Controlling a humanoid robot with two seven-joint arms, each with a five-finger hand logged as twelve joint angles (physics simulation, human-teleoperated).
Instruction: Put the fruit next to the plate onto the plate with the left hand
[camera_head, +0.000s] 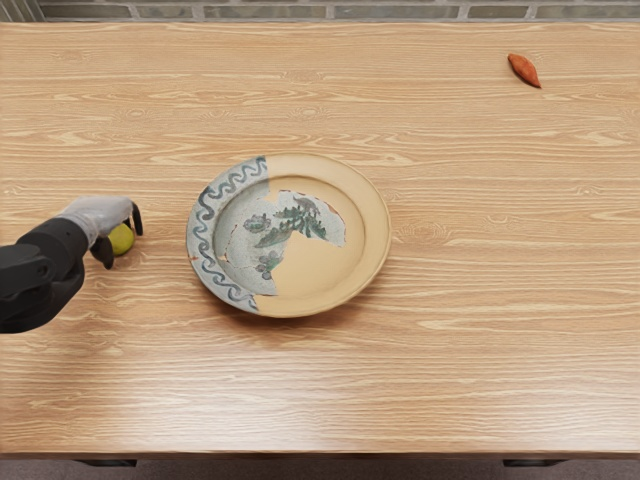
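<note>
A small yellow-green fruit (122, 239) lies on the wooden table just left of the plate (364, 232). The plate is tan with a grey-blue patterned left part and a leafy motif in its middle. My left hand (115, 232) comes in from the left edge and sits over the fruit, its grey palm on top and dark fingers curled down around both sides of it. Most of the fruit is hidden under the hand. The fruit seems to rest on the table. The plate holds nothing.
A small orange-red object (524, 70) lies at the far right back of the table. A brick wall runs behind the table's far edge. My dark left forearm (35, 275) covers the table's left edge.
</note>
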